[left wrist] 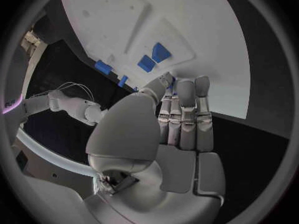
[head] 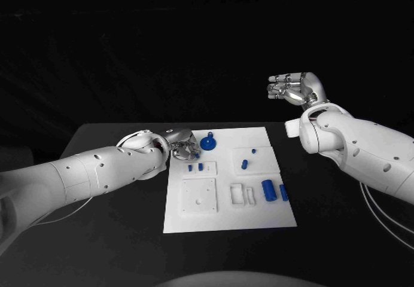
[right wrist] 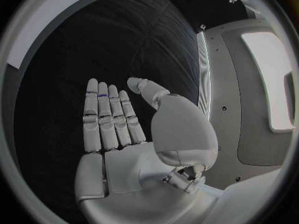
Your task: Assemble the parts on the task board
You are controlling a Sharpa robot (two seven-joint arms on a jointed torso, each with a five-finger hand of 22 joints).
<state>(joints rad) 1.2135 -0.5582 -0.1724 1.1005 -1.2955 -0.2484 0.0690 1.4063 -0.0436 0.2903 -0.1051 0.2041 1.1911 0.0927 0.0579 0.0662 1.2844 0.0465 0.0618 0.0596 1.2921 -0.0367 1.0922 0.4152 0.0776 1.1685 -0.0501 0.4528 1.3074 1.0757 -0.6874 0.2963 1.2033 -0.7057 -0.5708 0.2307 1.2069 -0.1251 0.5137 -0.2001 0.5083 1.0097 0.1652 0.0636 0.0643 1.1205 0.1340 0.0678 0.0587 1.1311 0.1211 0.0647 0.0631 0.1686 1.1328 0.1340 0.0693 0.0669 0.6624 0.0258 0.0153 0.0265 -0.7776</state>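
Black tabletop surrounds the task board (head: 228,221); left hand (head: 181,149), fingers curled around a small blue part beside the round blue part (head: 210,143), is about to open, while right hand (head: 293,86) hangs splayed, empty, well away.

The scene is dim, with a black backdrop swallowing everything round the worktop (head: 112,239). The white board (head: 226,218) stands out as the brightest surface, evenly lit, with only faint shadows beside the raised parts. Soft highlights sit on the metal fingers (head: 285,84). Both wrist views are fisheye circles in dark frames, where straight edges bend and the rim blurs.
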